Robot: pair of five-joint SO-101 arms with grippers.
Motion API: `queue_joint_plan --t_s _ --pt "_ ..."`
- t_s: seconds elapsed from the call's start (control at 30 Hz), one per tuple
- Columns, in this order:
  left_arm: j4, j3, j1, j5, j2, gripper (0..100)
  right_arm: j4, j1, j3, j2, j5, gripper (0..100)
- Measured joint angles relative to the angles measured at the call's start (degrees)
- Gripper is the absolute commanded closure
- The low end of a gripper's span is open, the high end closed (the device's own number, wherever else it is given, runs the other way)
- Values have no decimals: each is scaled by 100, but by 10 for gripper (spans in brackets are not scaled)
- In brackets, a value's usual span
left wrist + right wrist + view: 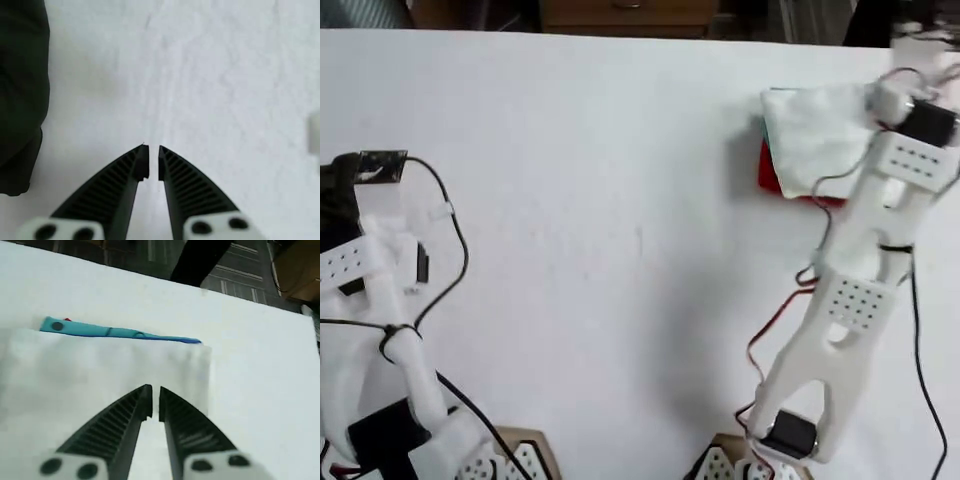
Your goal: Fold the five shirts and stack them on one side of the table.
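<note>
High view: a white counter (620,150) seen from above, with one white arm on each side. At the far right lies a stack of folded shirts. A white shirt (815,135) is on top, a red shirt (770,178) sticks out beneath it on the side toward the middle of the counter, and a thin blue shirt (115,332) edge shows along the stack's far side. The right arm stretches from the near edge out to this stack, and its upper part covers the stack's right side. A red wire (770,325) and dark cables trail along that arm.

Right wrist view: the right tool (151,402) hangs over the white shirt, its two black ribbed fingers pressed almost together with nothing between them. Beyond the far counter edge are a tiled floor, a dark slanted post (200,260) and a brown box (300,270).

At the far left edge, a crumpled black shirt (20,75) lies unfolded, well apart from the stack and partly hidden by the left arm. A black cable (455,250) loops over the counter beside that arm.

Left wrist view: the left tool (151,162) is over bare counter just beside the black shirt, fingers drawn nearly together and pinching nothing.

Wooden furniture (625,12) stands behind the counter.
</note>
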Motion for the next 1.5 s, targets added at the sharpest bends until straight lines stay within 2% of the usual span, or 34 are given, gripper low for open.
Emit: queue_joint_plan --t_s 0.1,0.2,0.43,0.57,0.83,0.93,1.03,1.17,1.27,1.4,1.5 --pt "0 0 0 0 0 937 158 -273 -88 0 0 979" --pt "0 0 0 0 0 937 -18 -229 -26 18 0 979" --pt "0 0 0 0 0 937 -1723 563 35 1187 0 978" --pt "0 0 0 0 0 937 -2374 756 35 1908 0 978" --pt "141 0 0 0 0 936 -2576 791 -149 2101 0 978" --pt "158 0 0 26 -18 935 -2347 791 -448 2066 0 978" --pt "325 -132 -18 360 -114 934 -1899 791 -466 1714 0 978" --pt "897 -774 -273 387 -352 853 -1152 659 -475 1011 0 977" --pt "1064 -1275 -826 -18 -369 776 -545 448 -475 492 0 949" --pt "1090 -1952 -1802 -589 88 779 475 123 -492 -176 0 848" --pt "1134 -2576 -2409 -782 897 779 1160 -149 -510 -536 0 840"
